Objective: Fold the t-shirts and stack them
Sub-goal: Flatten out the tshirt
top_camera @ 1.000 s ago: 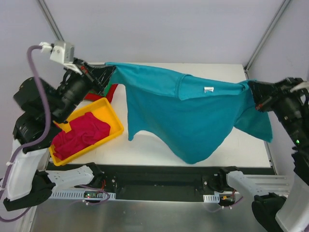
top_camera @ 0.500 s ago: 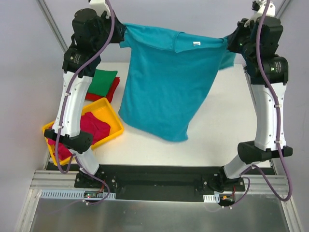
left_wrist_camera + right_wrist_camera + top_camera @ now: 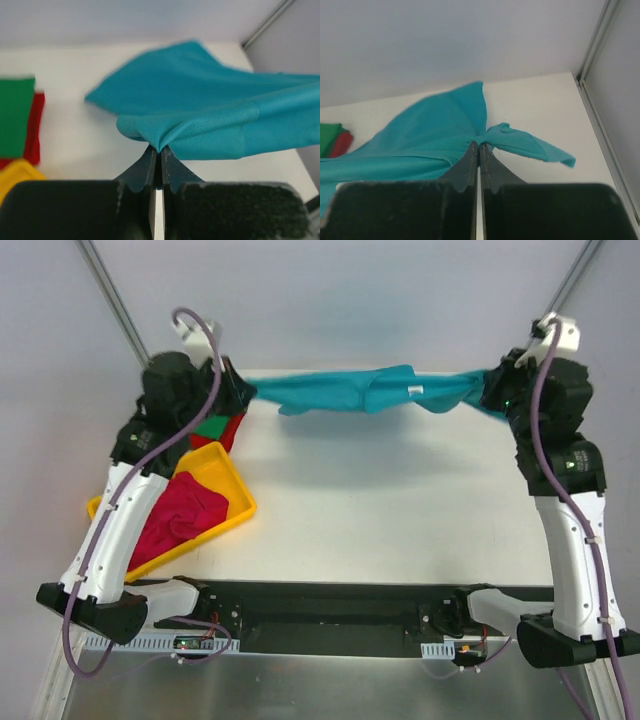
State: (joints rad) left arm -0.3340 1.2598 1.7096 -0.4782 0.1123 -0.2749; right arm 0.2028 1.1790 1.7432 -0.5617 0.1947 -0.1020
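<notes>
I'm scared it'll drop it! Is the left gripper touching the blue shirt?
Touching. Left wrist view: the left gripper has jaws shut on a bunched edge of the teal t-shirt.

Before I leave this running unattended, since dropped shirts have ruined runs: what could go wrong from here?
1. The left gripper and right gripper each pinch only a small fold of the teal shirt; it could slip out.
2. The shirt is swinging toward the back, so it may land creased.
3. Its left end is near the folded green shirt and might drape over it.
</notes>
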